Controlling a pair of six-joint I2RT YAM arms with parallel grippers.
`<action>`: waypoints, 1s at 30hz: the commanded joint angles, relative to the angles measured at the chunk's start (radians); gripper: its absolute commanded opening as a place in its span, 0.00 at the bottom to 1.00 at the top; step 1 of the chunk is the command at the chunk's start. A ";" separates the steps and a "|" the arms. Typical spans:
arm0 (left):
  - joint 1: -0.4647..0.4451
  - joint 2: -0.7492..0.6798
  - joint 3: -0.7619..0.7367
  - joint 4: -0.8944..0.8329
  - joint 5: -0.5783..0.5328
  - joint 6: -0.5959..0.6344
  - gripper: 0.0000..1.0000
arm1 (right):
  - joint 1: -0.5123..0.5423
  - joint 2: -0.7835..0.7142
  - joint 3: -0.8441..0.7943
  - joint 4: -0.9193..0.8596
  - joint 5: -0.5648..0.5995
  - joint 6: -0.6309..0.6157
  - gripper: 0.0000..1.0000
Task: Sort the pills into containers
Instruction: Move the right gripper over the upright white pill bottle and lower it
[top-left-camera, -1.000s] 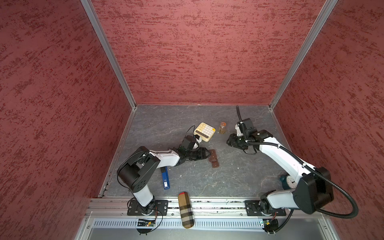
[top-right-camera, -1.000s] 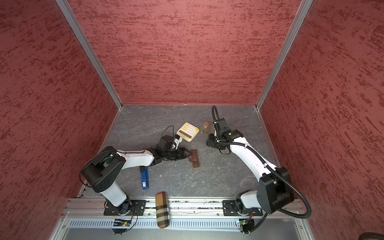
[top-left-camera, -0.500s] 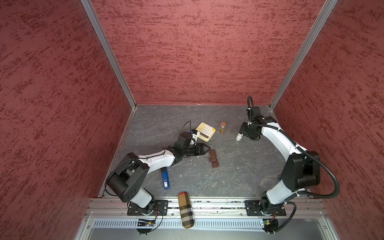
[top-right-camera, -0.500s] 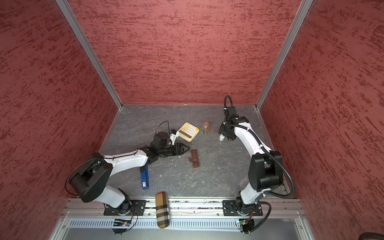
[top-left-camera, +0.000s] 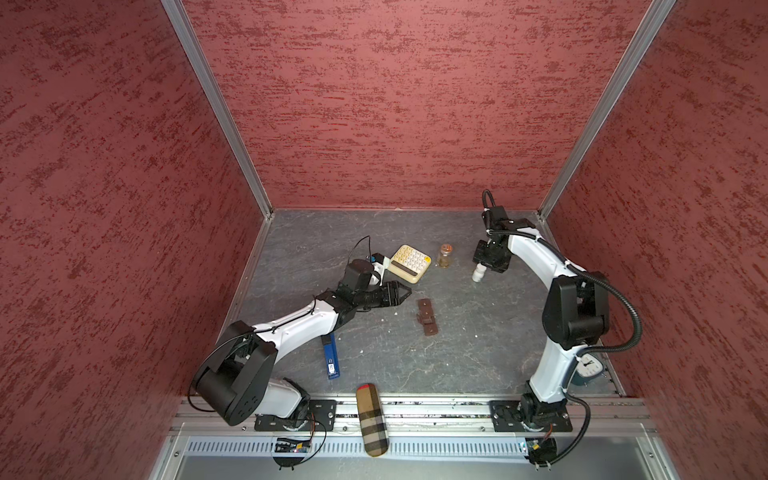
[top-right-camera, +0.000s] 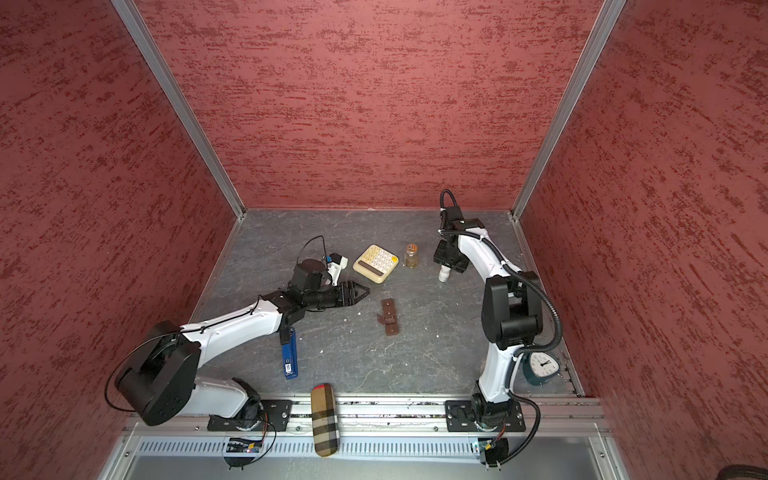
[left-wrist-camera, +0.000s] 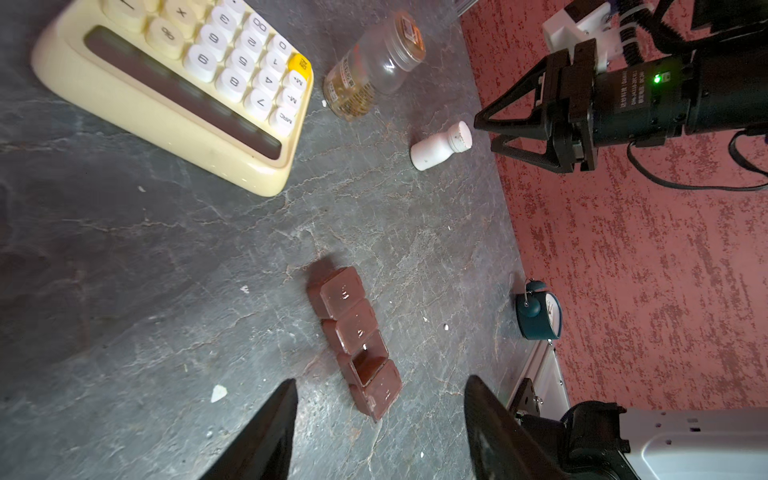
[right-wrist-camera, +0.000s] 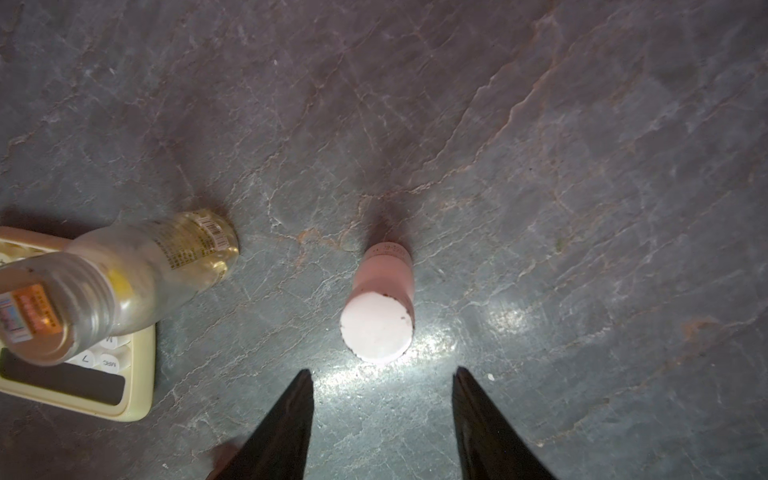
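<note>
The grey desk carries a cream calculator. The left tool hovers just before the calculator's near edge, jaws apart and empty. The right tool, also spread and empty, hangs off to the calculator's right. The brown containers lie in front of the calculator, one lid raised. An amber bottle stands just right of the calculator, a white bottle farther right. White pills lie loose in front of the calculator.

White pills are just tiny specks in both top views, shape's anyone's guess. Flat blue plastic bar, lower middle, has its far end under the left arm. Teal alarm clock, lower right, partly tucked behind the right arm.
</note>
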 joint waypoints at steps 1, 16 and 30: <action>0.021 -0.025 0.028 -0.056 0.002 0.032 0.65 | -0.004 0.032 0.045 -0.042 0.034 -0.005 0.55; 0.090 -0.073 0.029 -0.112 0.023 0.048 0.64 | -0.003 0.162 0.187 -0.124 0.051 -0.013 0.49; 0.146 -0.064 0.026 -0.109 0.076 0.065 0.63 | -0.002 0.186 0.222 -0.167 0.030 0.000 0.44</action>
